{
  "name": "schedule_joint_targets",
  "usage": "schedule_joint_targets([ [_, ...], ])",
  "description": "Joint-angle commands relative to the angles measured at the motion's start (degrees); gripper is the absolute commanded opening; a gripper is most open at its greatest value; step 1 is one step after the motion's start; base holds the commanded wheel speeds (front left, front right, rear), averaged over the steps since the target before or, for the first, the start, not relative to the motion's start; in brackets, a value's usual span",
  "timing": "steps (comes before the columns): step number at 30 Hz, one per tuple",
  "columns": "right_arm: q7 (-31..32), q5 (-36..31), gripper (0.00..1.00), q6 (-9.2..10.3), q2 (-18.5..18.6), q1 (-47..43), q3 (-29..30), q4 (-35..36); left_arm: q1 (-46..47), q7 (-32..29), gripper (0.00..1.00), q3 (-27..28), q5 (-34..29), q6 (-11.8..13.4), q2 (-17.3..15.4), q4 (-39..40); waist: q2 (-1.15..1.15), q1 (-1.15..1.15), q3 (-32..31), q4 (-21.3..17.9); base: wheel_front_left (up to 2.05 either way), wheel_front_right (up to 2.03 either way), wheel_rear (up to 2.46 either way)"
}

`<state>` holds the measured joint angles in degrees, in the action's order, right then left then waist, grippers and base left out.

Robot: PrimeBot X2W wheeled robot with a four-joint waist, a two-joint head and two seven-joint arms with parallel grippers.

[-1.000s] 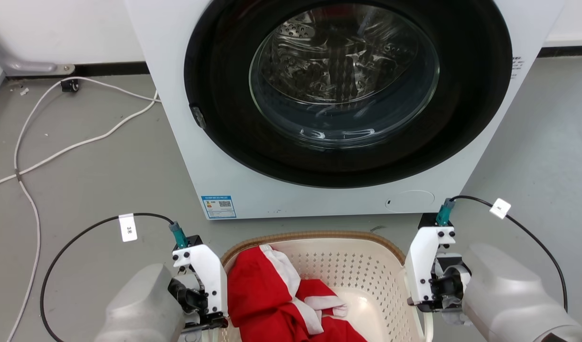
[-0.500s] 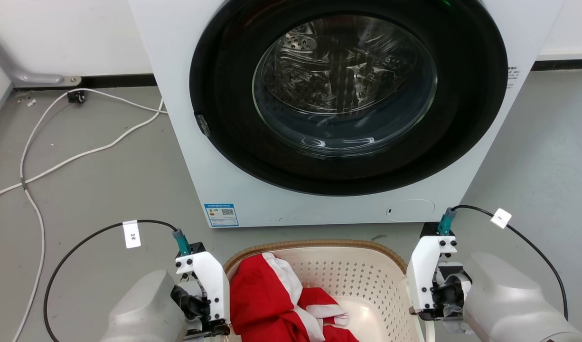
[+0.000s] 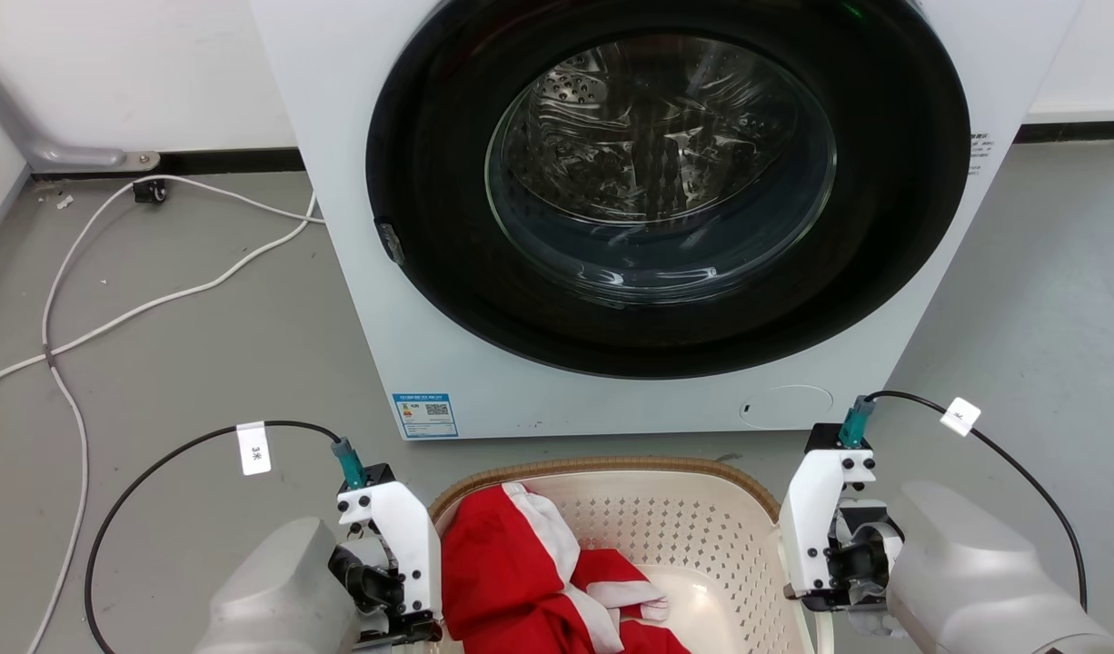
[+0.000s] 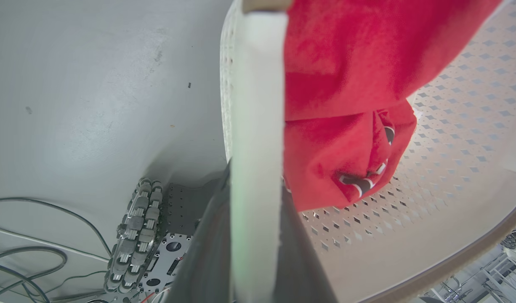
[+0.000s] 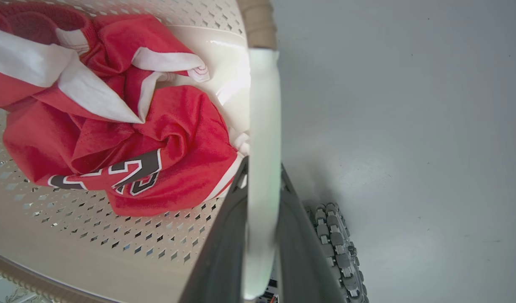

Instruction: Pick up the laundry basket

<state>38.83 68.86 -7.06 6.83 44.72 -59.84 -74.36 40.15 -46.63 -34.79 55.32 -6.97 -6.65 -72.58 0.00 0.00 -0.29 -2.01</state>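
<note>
The laundry basket (image 3: 611, 466), cream with a brown woven rim, sits at the bottom middle of the head view between my two grippers. A red and white garment (image 3: 521, 572) lies inside it. My left gripper (image 3: 401, 625) is at its left side. In the left wrist view the left gripper (image 4: 254, 174) is shut on the basket's white handle (image 4: 256, 105). My right gripper (image 3: 825, 595) is at its right side. In the right wrist view the right gripper (image 5: 263, 166) is shut on the other white handle (image 5: 264, 109). The perforated wall (image 5: 94, 235) shows beside it.
A white washing machine (image 3: 366, 272) with a shut round glass door (image 3: 661, 173) stands just beyond the basket. White cables (image 3: 157, 300) trail over the grey floor at the left. My base's wheels (image 4: 136, 235) (image 5: 338, 252) show below the handles.
The whole head picture has shifted slightly downward, so the camera moved. Both grippers keep the same hold on the basket's sides, and the garment lies as before.
</note>
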Motion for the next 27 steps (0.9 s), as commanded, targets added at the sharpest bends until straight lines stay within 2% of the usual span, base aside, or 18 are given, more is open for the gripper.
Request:
schedule_joint_targets([
  [1, -0.3, 0.8, 0.00, -0.78, -3.1, 0.4, 0.2, 1.1, 1.4, 0.2, 0.00, 0.4, 1.7, -0.9, 3.0, 1.6, 0.00, 0.00, 0.0, 0.0, 0.00, 0.00, 0.00],
  [27, -1.0, 1.6, 0.00, -0.80, -3.1, 0.3, 0.6, 1.1, 1.6, 0.9, 0.00, -1.4, 3.6, -1.0, 2.8, 1.9, 0.00, 0.00, 0.1, 0.1, 0.00, 0.00, 0.00],
])
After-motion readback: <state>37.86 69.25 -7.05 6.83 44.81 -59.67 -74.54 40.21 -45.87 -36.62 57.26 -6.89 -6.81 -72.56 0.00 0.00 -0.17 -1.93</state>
